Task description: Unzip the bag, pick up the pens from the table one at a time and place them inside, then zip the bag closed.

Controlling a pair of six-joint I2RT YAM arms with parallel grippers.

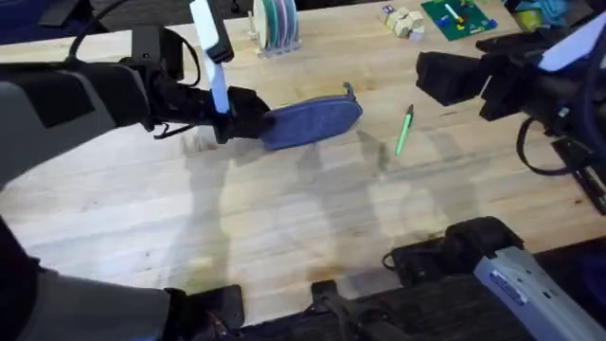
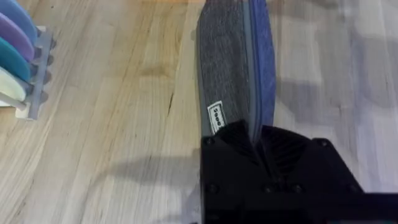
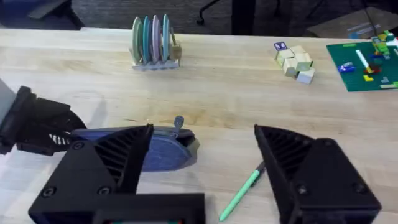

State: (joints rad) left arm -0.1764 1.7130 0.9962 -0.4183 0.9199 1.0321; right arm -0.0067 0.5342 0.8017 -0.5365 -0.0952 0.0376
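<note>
Table (image 1: 284, 227), light plank wood, carries bag (image 1: 312, 121), green pen (image 1: 403, 130), disc rack (image 1: 276, 26), wooden blocks (image 1: 403, 22), apparently a green board (image 1: 457, 18).

We see a blue-grey denim-like fabric pouch (image 1: 317, 122) with a small white label (image 2: 216, 116), a slim bright green pen (image 1: 403, 130), and a pale wooden plank tabletop (image 1: 284, 218).
</note>
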